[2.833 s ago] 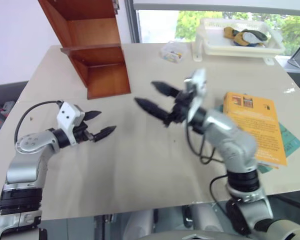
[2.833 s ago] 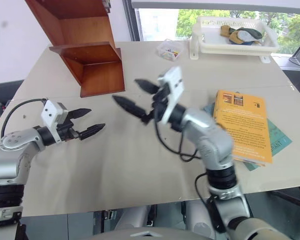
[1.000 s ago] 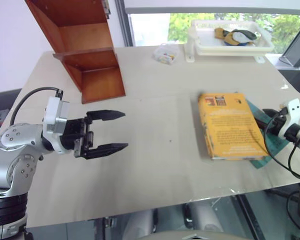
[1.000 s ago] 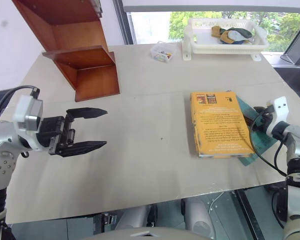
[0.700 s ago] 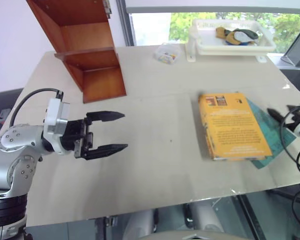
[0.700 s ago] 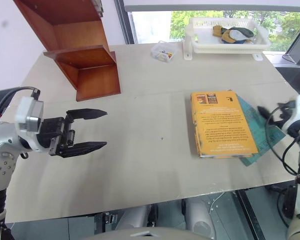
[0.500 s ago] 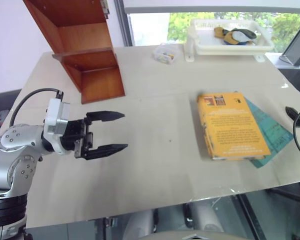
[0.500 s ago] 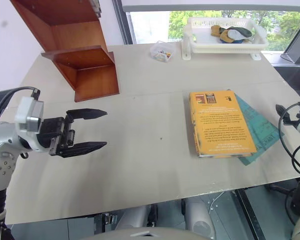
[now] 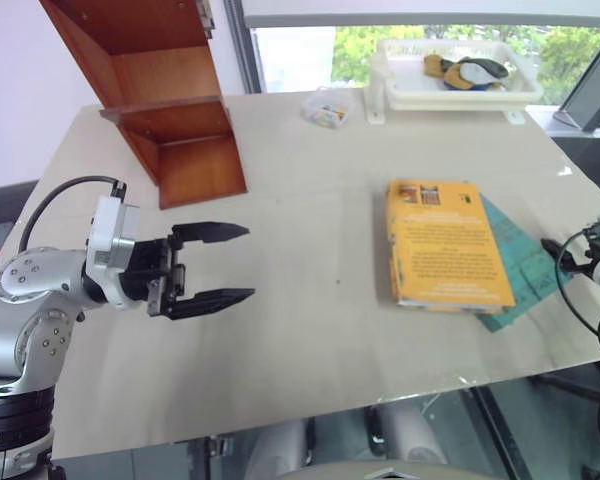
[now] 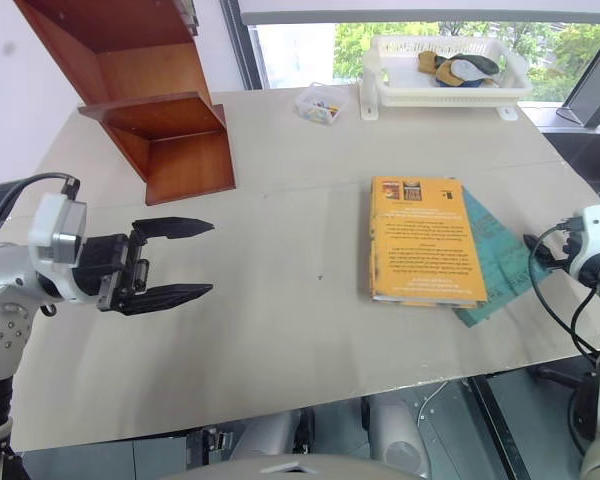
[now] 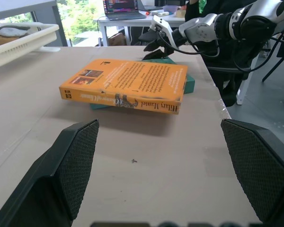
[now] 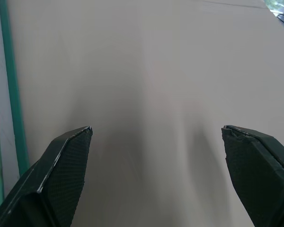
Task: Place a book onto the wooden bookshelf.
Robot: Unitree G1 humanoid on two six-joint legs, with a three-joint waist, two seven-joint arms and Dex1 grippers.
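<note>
Plainly, the book (image 9: pixel 446 243) is thick, yellow-orange, with a lettered spine.

Teal book (image 9: pixel 525 265), white tray (image 9: pixel 450 95)

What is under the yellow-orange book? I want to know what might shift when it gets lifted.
A thinner teal book lies under the yellow-orange book, sticking out along its right side and near corner. How far it reaches underneath is hidden. Both rest on the table.
</note>
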